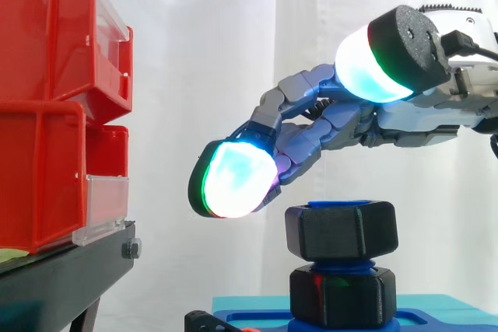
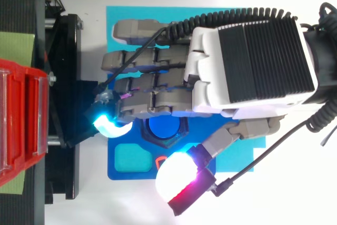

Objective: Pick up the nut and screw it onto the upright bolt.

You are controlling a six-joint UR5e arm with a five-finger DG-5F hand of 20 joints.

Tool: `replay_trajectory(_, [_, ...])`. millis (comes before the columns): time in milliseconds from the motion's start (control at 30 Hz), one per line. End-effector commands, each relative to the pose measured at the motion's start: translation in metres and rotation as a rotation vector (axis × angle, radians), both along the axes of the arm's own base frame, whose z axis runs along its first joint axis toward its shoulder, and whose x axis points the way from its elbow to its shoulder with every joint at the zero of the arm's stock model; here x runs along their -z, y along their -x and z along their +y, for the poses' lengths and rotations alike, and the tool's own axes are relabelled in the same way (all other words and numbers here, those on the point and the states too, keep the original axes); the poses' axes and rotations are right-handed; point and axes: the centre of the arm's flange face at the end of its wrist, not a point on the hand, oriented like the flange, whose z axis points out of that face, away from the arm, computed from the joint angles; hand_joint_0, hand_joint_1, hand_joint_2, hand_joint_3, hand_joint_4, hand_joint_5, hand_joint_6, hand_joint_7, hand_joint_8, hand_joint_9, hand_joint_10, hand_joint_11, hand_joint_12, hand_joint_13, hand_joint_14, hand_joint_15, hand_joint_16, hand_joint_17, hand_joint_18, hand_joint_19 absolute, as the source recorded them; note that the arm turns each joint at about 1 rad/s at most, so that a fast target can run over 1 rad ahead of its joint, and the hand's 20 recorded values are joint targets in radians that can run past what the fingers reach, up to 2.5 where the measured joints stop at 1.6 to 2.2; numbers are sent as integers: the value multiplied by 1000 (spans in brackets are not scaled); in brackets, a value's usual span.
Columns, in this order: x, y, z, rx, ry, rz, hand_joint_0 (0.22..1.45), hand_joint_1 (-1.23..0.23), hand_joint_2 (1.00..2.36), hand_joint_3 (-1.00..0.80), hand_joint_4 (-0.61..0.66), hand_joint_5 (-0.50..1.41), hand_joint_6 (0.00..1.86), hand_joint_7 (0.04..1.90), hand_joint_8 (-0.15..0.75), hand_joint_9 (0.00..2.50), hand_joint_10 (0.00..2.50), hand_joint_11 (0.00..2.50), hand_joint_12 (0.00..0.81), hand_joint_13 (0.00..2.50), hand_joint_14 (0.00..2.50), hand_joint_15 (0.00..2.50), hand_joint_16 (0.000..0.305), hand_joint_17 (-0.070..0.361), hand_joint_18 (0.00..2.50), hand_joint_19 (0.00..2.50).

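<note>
In the side view a black hex nut (image 1: 342, 231) sits on top of the upright blue bolt (image 1: 342, 264), level, with a second black nut (image 1: 342, 295) below it on the blue base plate (image 1: 436, 321). My hand (image 1: 311, 134) hangs just above and left of the top nut, apart from it. Its fingers are relaxed and slightly bent, and they hold nothing. One glowing fingertip (image 1: 233, 178) is left of the nut, and the thumb pad (image 1: 372, 68) is high above it. From above, the bolt's blue top (image 2: 163, 127) shows between the fingers (image 2: 147, 98) and the thumb (image 2: 179, 175).
Red bins (image 1: 47, 114) stacked on a black stand (image 1: 62, 277) rise at the left, close to the fingertips. The blue plate (image 2: 124, 175) lies on a teal mat (image 2: 118, 17) and has a teal recess (image 2: 131, 156). A white curtain is behind.
</note>
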Motion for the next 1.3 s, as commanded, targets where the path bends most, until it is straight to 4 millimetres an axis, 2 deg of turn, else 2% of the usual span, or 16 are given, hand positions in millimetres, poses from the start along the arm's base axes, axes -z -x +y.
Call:
replay_trajectory(0, [1, 1, 0, 0, 1, 15, 482, -79, 1000, -500, 151, -147, 502, 683, 251, 528, 0, 0, 327, 320, 0, 0, 42, 94, 14, 0])
replay_trajectory(467, [3, 4, -5, 6, 3, 35, 491, -108, 1000, -500, 173, -129, 502, 757, 264, 568, 0, 0, 327, 390, 0, 0, 41, 93, 85, 0])
replay_trajectory(1267, [5, 6, -16, 17, 4, 49, 501, -156, 1000, -500, 222, -87, 504, 1079, 280, 640, 0, 0, 319, 468, 0, 0, 34, 78, 145, 0])
